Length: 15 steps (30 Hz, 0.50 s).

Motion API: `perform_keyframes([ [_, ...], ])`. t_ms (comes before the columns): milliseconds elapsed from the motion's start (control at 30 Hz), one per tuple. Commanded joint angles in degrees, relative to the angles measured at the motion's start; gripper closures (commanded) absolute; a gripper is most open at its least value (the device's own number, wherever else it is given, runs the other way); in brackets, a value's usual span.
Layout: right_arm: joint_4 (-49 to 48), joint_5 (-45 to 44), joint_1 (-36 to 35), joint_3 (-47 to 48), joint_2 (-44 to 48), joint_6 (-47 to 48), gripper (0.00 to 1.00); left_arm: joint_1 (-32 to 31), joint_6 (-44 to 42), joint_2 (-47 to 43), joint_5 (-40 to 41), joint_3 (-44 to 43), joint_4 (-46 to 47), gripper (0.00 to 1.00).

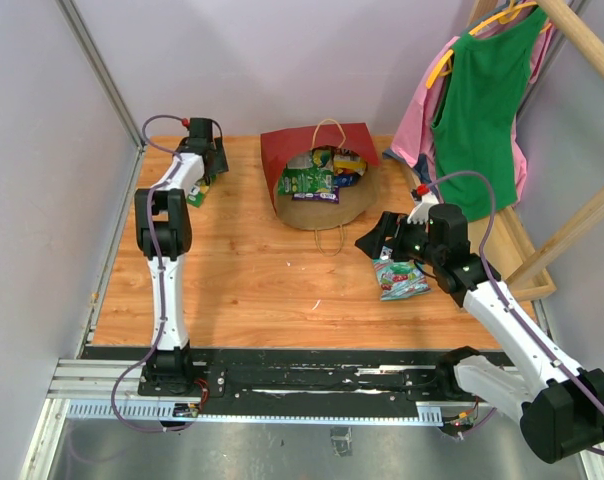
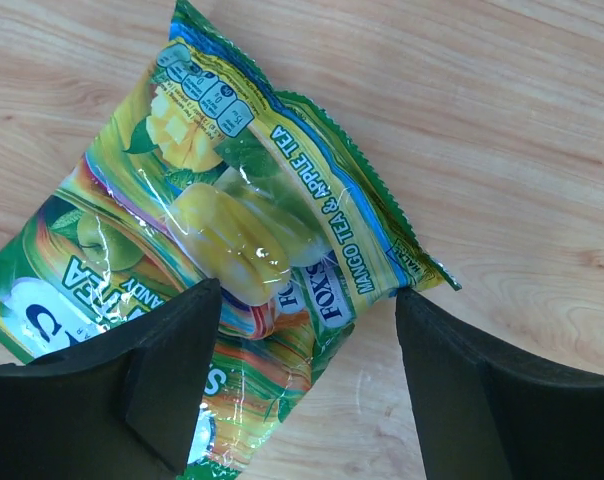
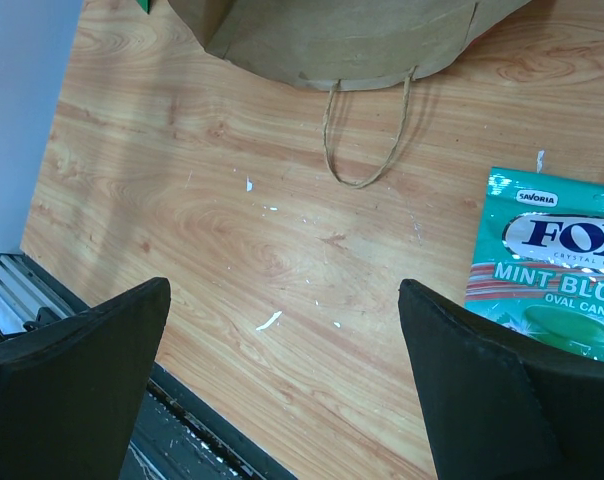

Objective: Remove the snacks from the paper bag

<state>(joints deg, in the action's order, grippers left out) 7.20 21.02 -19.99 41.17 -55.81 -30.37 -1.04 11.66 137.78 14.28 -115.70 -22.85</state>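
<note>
The red paper bag (image 1: pixel 282 155) lies on its side at the back middle of the table, mouth toward me, with several snack packets (image 1: pixel 312 182) showing inside. Its brown underside (image 3: pixel 332 40) and a loop handle (image 3: pixel 367 140) show in the right wrist view. My left gripper (image 2: pixel 307 300) is open just above a green-yellow candy packet (image 2: pixel 222 220) lying flat at the far left (image 1: pixel 197 193). My right gripper (image 3: pixel 282 300) is open and empty over bare wood, beside a teal-white mint packet (image 3: pixel 552 260) that lies right of centre (image 1: pixel 400 278).
Green and pink garments (image 1: pixel 477 110) hang on a wooden rack (image 1: pixel 572 215) at the right. A grey wall (image 1: pixel 42 150) bounds the left side. The black rail (image 1: pixel 312 375) runs along the near edge.
</note>
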Motion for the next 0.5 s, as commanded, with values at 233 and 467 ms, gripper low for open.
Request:
perform_keyframes([
  [233,-0.6,-0.3,-0.8,-0.7,0.2,0.9,0.01,4.0,-4.5,-0.5,0.2,2.3,1.8,0.22],
  [467,-1.6,1.0,-0.8,-0.4,-1.3,0.2,0.01,6.4,-6.3,-1.0,0.4,3.3,2.8,0.22],
])
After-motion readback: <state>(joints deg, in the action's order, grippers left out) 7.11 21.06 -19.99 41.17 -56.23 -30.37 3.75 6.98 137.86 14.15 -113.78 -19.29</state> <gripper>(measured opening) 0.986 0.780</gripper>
